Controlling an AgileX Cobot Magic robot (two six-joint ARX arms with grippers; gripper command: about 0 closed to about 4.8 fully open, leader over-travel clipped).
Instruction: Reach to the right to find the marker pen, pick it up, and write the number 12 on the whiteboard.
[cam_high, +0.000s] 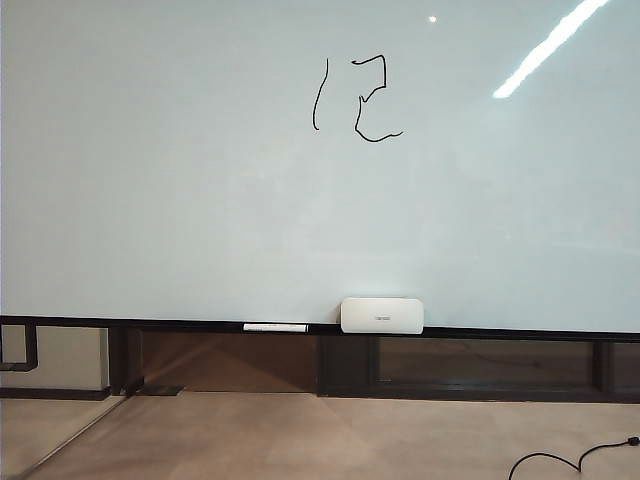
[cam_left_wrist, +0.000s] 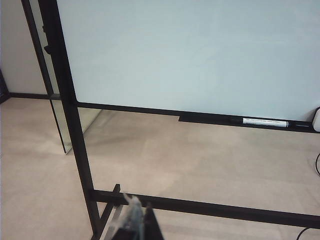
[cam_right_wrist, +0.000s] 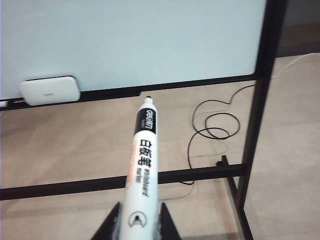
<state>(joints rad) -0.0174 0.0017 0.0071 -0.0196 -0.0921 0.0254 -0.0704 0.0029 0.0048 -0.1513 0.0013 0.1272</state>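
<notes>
The whiteboard (cam_high: 200, 200) fills the exterior view, pale and glossy, above a dark ledge. High on it, near the middle, stands the number 12 (cam_high: 358, 95) in thin black strokes. Neither arm shows in that view. In the right wrist view my right gripper (cam_right_wrist: 140, 207) is shut on the marker pen (cam_right_wrist: 144, 160), a white barrel with black print. Its dark tip points toward the board's lower edge (cam_right_wrist: 150, 90) and is off the surface. My left gripper (cam_left_wrist: 140, 201) hangs low over the floor by the board's stand, shut, with nothing in it.
A white rounded box (cam_high: 382, 315) and a slim white stick (cam_high: 275, 327) lie on the ledge. The black stand's upright (cam_right_wrist: 257, 100) and crossbar (cam_right_wrist: 75, 185) are near the right gripper, and another upright (cam_left_wrist: 70, 115) is beside the left. A black cable (cam_right_wrist: 210, 130) loops on the floor.
</notes>
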